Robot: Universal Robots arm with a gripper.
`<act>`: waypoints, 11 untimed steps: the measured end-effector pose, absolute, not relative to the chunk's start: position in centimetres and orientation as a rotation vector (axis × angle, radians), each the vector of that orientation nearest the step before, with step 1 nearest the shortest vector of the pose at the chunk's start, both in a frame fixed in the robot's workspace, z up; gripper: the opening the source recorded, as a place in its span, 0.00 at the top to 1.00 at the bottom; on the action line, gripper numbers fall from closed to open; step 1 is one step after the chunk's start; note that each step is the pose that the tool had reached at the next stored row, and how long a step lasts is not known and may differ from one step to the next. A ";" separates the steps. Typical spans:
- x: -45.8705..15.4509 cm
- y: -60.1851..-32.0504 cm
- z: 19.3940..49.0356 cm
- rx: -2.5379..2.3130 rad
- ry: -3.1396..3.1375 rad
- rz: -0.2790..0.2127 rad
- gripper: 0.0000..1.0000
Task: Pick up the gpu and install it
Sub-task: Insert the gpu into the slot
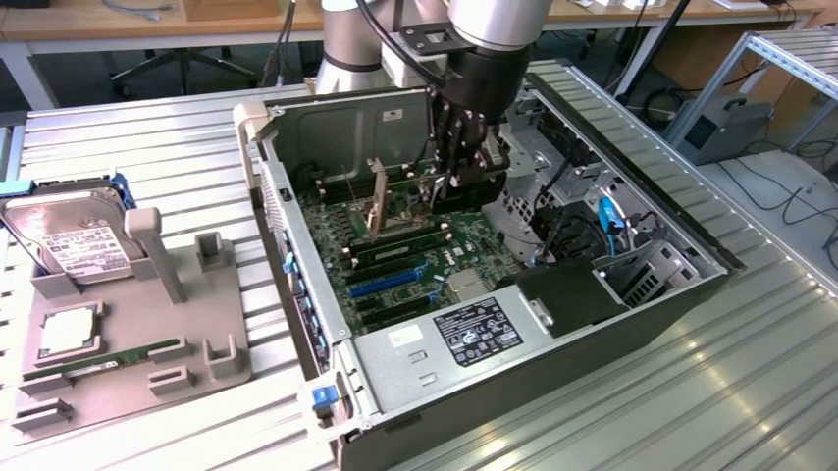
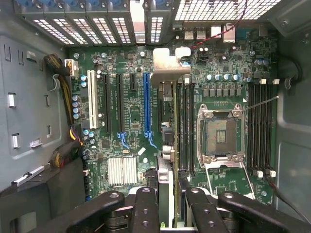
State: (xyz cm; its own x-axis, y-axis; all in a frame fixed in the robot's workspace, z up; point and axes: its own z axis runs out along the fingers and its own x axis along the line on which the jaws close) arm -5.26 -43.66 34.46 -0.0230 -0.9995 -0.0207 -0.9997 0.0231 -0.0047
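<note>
Gripping gpu (image 2: 166,65) edge-on, end effector (image 1: 456,165) clenched on card, w/ both inside open PC case (image 1: 392,358), upper centre of exterior frame. Pick-up: done. Install: pending; card seems to hover just above motherboard (image 2: 121,121), beside blue slot (image 2: 146,104), not seated. Card: thin, dark, silver bracket at far end.

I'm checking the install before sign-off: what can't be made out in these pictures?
1. Wrist view: the gpu shows edge-on, so its own body hides its connector and slot.
2. Exterior view: the tool covers where the card meets the board.
3. Exterior view: the hard drive label's text is too small.
</note>
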 end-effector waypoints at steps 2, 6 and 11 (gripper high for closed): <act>-5.3 -43.7 34.5 -2.183 2.234 0.017 0.73; -5.3 -43.9 34.5 -2.183 2.234 0.017 0.73; -5.3 -44.1 34.5 -2.183 2.234 0.017 0.73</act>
